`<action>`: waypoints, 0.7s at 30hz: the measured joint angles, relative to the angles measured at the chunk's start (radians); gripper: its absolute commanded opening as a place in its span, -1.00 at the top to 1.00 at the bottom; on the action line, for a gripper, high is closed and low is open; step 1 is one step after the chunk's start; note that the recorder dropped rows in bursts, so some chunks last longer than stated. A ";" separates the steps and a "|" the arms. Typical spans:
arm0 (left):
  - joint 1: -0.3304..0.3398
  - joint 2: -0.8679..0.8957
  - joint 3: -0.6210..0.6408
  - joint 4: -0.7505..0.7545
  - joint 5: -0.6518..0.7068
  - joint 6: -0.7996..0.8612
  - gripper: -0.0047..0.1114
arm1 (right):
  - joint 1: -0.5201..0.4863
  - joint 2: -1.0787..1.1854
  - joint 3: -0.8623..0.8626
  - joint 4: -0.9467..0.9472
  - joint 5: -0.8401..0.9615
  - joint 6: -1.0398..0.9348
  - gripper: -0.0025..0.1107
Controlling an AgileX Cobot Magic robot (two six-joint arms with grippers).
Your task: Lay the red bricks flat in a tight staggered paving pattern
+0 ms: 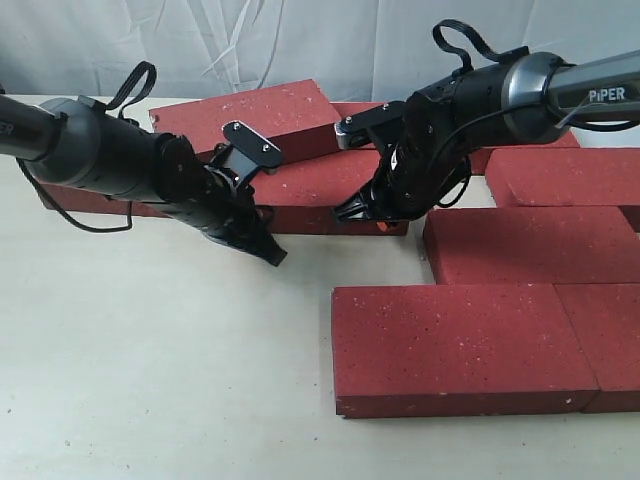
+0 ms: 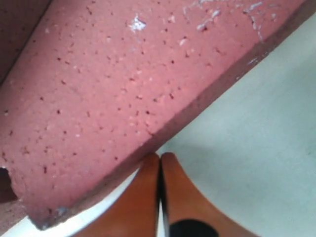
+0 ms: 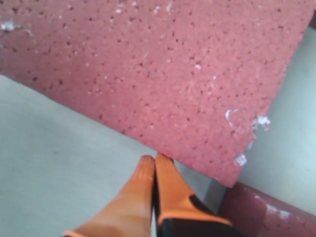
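Several red bricks lie on the pale table. The middle brick [image 1: 320, 190] lies flat between my two grippers; it fills the left wrist view [image 2: 123, 89] and the right wrist view [image 3: 163, 69]. My left gripper [image 1: 272, 252] [image 2: 160, 157] is shut and empty, its orange tips against that brick's near long edge towards its left end. My right gripper [image 1: 375, 222] [image 3: 155, 160] is also shut and empty, its tips touching the same edge close to the right corner. Another brick [image 1: 250, 115] rests tilted behind it.
Laid flat on the right are a front brick [image 1: 460, 345] with a neighbour [image 1: 610, 340], a brick above them [image 1: 530, 245] and one further back [image 1: 575, 175]. One more brick [image 1: 90, 200] shows behind the left arm. Another brick's corner [image 3: 266, 207] sits beside the right fingers.
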 measured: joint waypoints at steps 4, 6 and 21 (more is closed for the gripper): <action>0.000 0.000 0.000 0.000 0.000 0.000 0.92 | 0.000 0.000 0.000 0.002 -0.001 0.002 0.97; 0.000 0.000 0.000 0.000 0.007 0.000 0.92 | 0.002 0.000 0.000 0.004 0.006 0.002 0.97; 0.000 -0.106 0.002 0.000 0.259 -0.003 0.92 | 0.010 -0.020 0.000 0.093 0.111 0.000 0.97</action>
